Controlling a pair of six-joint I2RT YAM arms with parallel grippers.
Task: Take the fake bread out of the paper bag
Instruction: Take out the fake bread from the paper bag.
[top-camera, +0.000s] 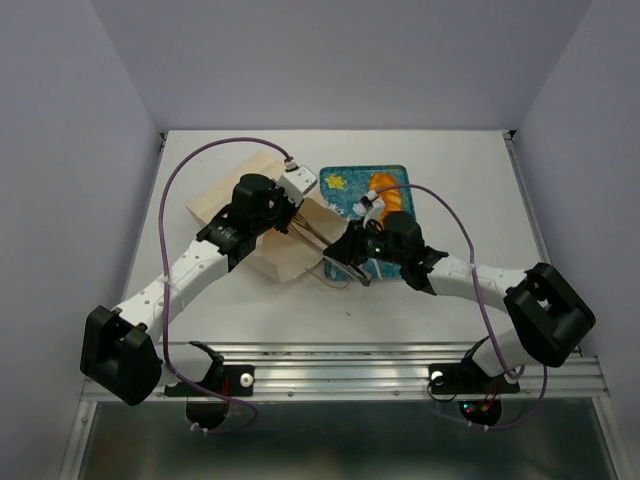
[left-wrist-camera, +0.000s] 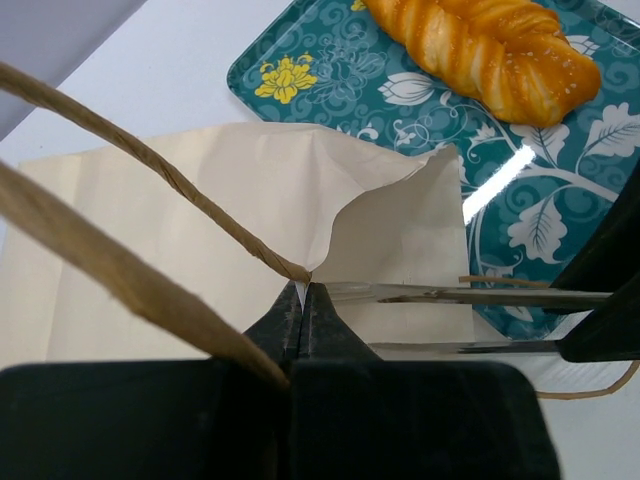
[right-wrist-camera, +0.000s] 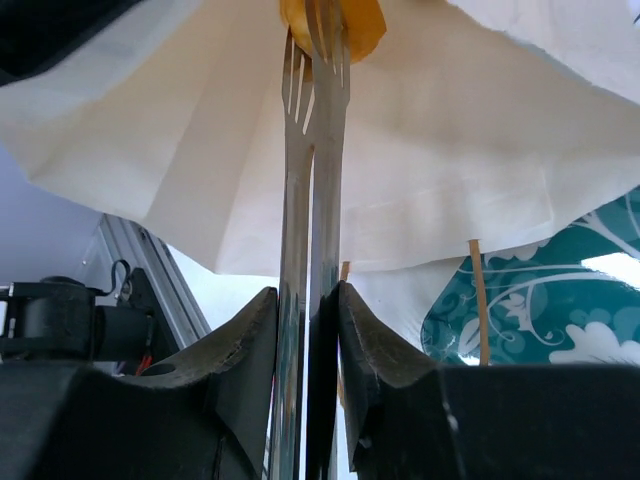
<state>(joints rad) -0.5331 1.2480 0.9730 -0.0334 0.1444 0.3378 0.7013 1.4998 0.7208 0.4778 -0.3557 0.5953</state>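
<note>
One loaf (left-wrist-camera: 480, 50) lay on the tray (left-wrist-camera: 330, 60). The left hand (left-wrist-camera: 303, 300), fully closed, pinched the rim of the paper bag (left-wrist-camera: 200, 220). The right hand (right-wrist-camera: 308, 300) clamped tongs (right-wrist-camera: 300, 200) gripping a bread piece (right-wrist-camera: 360, 25) inside the bag, not yet withdrawn

One fixed overhead camera, two wrist cameras.
The top camera looked down from above and behind the arm bases, far enough to hold the whole table (top-camera: 290, 312), the paper bag (top-camera: 225, 203) and the teal tray (top-camera: 340, 203). The left wrist camera sat just behind the left gripper (left-wrist-camera: 302, 300), facing along it across the bag's mouth to the tray. The right wrist camera peered closely along the metal tongs (right-wrist-camera: 300, 200) in the right gripper (right-wrist-camera: 307, 300), into the bag. All three shared bag and tray.
</note>
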